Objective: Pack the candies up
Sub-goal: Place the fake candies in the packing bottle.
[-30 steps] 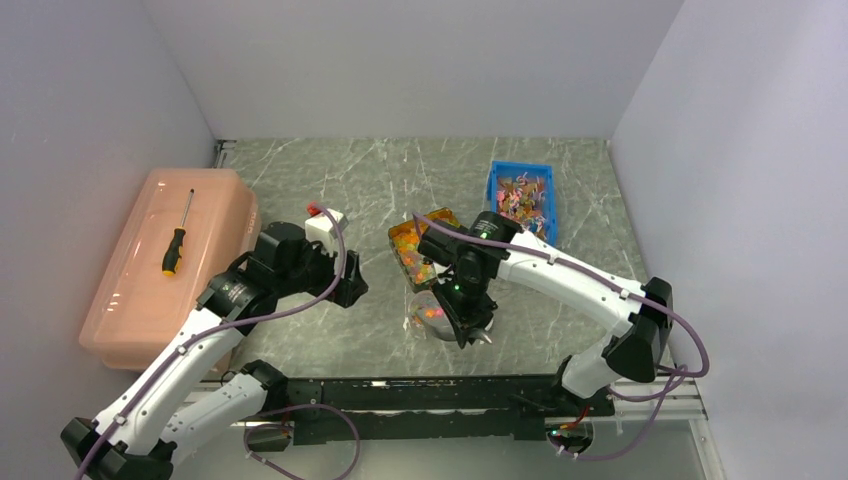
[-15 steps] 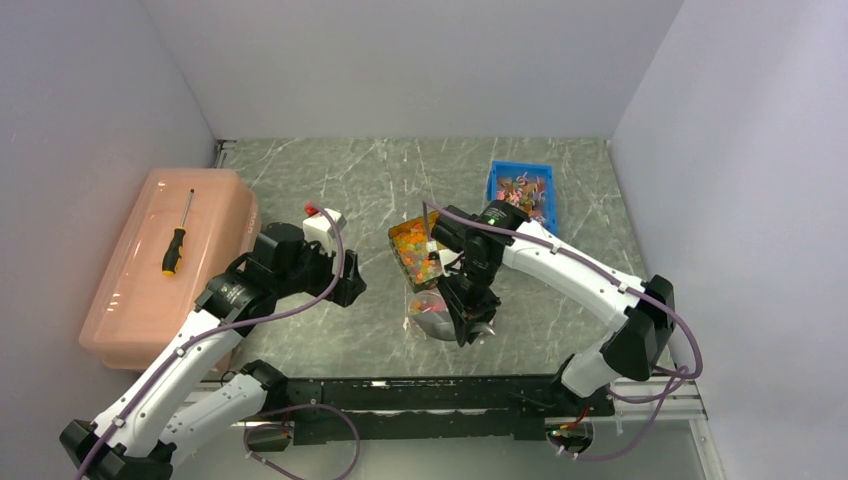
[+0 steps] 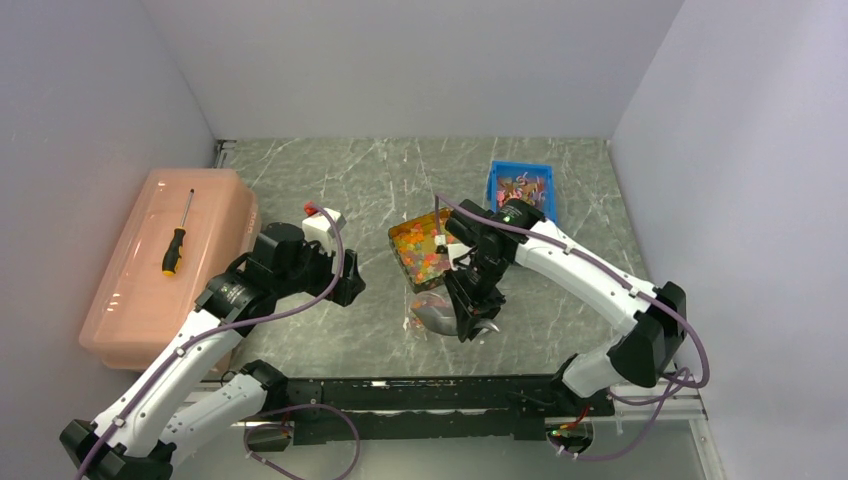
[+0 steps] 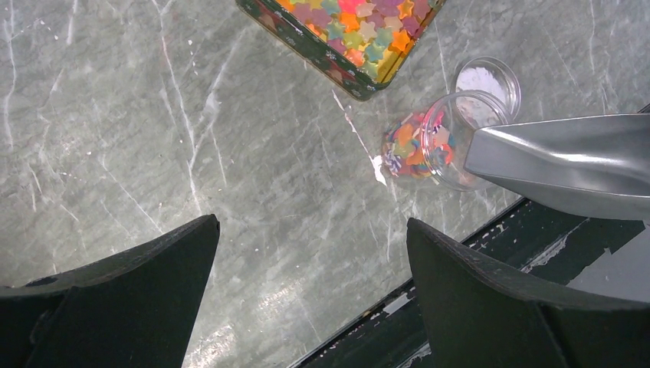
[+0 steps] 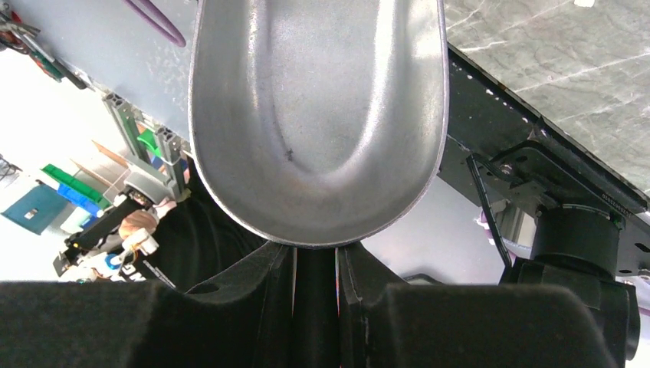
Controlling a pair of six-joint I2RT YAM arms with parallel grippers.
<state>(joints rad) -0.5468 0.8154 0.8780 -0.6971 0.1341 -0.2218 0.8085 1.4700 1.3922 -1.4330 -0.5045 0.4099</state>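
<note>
Turning a little, the right arm (image 3: 590, 280) has uncovered more of the tin (image 3: 420, 252) of candies (image 4: 360, 27). The right tool (image 5: 315, 284) clamps the empty scoop (image 5: 318, 115), lip at the part-filled jar (image 4: 418, 146) by the worktop's near edge; the tin lies just beyond, nearest this arm. The left tool (image 4: 310, 230) hangs spread, empty.

A grey-green marbled table (image 3: 370, 180) carries everything. A pink lidded box (image 3: 140, 290) sits along its left edge, and a blue bin (image 3: 520, 166) stands at the far right. Near the middle lies a dark-walled tin (image 4: 322, 61) full of candies (image 4: 368, 31). Closer to the near edge is a clear jar (image 4: 418, 146), with its round lid (image 4: 488, 77) just beside it and a small white scrap (image 4: 377, 165) by the jar.
</note>
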